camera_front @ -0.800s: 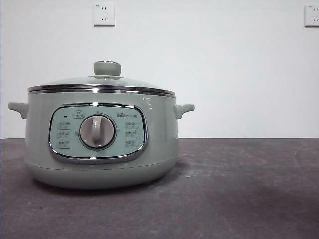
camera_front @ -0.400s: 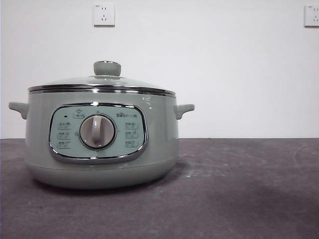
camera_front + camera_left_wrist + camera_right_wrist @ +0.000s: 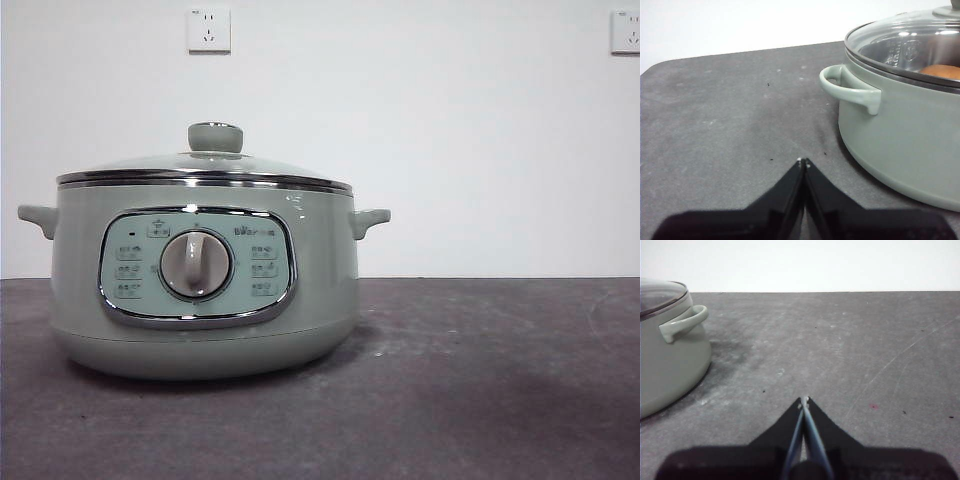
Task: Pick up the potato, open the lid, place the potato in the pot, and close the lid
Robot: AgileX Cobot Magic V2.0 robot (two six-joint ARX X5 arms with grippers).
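Both claws, left claw [image 3: 803, 162] and right claw [image 3: 804, 400], closed, empty.

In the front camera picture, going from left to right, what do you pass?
Pot's left handle → wall socket → pot's right handle → second wall socket at the right edge. The pot with its lid spans between the handles.
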